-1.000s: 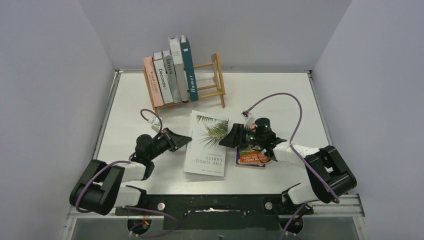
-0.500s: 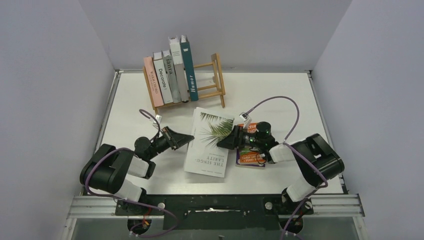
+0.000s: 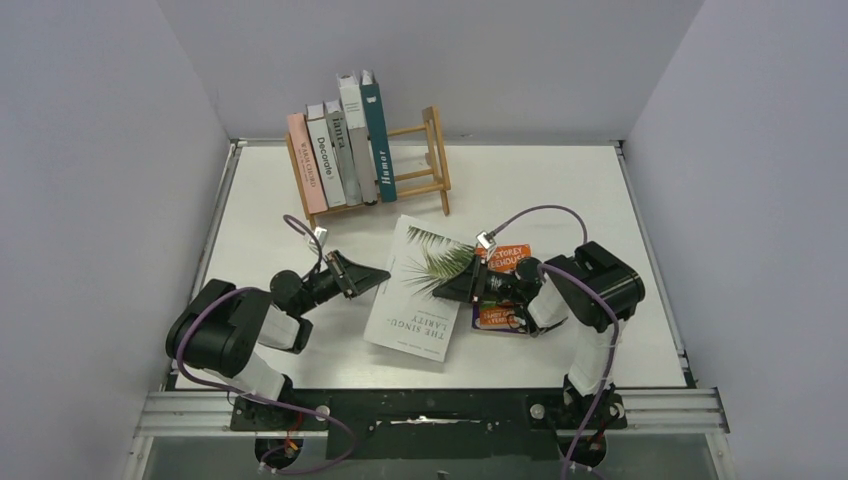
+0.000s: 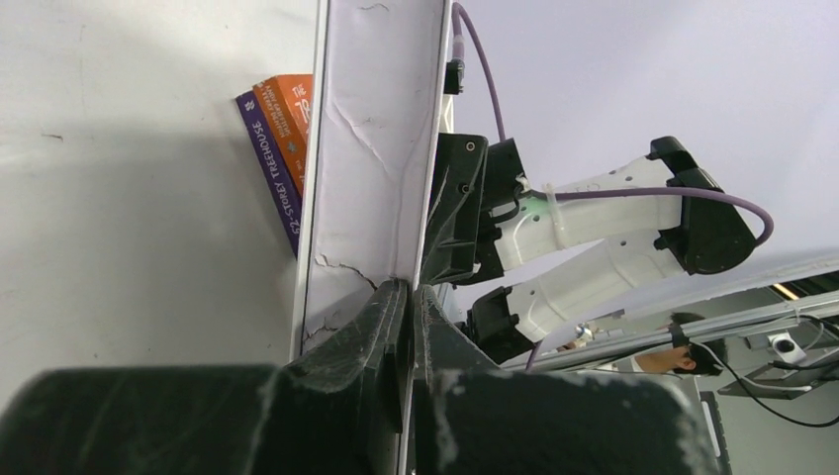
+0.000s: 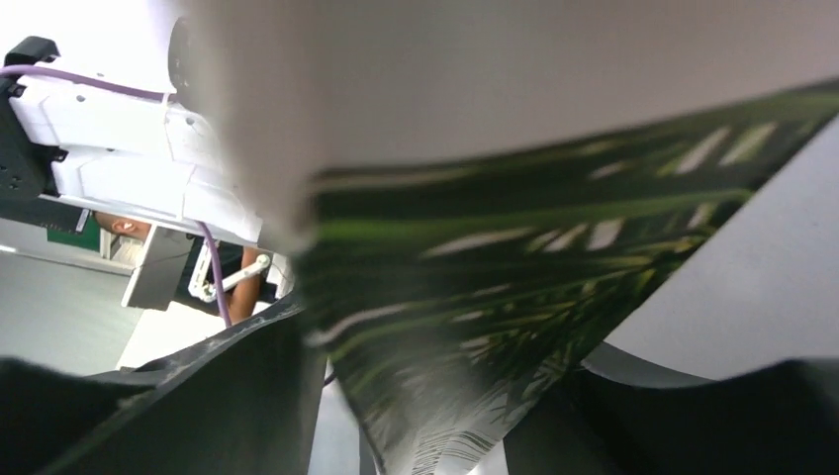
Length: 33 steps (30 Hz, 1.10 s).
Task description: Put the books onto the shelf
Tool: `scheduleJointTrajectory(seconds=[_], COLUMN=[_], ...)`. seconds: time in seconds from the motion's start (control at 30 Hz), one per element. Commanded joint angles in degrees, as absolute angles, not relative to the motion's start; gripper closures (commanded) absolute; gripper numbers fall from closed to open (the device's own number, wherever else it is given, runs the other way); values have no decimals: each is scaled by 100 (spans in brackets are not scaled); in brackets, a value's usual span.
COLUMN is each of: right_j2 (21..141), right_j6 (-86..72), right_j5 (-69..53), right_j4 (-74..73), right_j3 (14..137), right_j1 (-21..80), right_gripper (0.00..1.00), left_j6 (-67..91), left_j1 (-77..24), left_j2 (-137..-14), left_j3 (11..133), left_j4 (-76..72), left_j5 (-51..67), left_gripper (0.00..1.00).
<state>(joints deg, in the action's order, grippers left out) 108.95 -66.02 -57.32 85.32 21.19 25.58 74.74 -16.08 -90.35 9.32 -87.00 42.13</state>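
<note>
Finds pick-up of palm-leaf book [image 3: 415, 300] in hand above table [image 3: 560, 190], near shelf [image 3: 432, 150]: left tool [image 3: 383, 273] clenched on its cover at left edge, right tool [image 3: 442, 292] astride opposite edge, grip unconfirmed; calls for firm clamp before lifting shelfward.

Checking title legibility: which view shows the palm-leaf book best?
Top external: the palm-leaf book faces the camera cover-up, with leaf print and title visible and only its right edge partly hidden. Left wrist shows just one narrow, creased white side of it. Right wrist shows only a blurred close-up of the leaf print.
</note>
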Motion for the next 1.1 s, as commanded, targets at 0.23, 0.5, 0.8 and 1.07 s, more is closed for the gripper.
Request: scheduleJointTrajectory(seconds=[0.23,0.5,0.8,1.07], right_j2=[10123,9129,6897,7186], right_j6=[-6955,-6764,-3500,-2422], right_j5=[-5942,-5886,-4930,-3753], right_j4=[9980,9114,3124,1007], right_j3=[2266,2355,3824,5803], right_j1=[2677,2572,2480,2326], right_gripper=[79,92,97,99], left_j6=[7366,5470,4385,4018], left_j1=[-1634,-1586,-1402,-1406], left_j2=[-8551,-6716,-5418,-4748], left_j3=[1436,2207,3543,4171], left_j4=[-9183,-4737,-654,364], left_j5=[4335,3495,1204,350], left_gripper=[94,42,29,28])
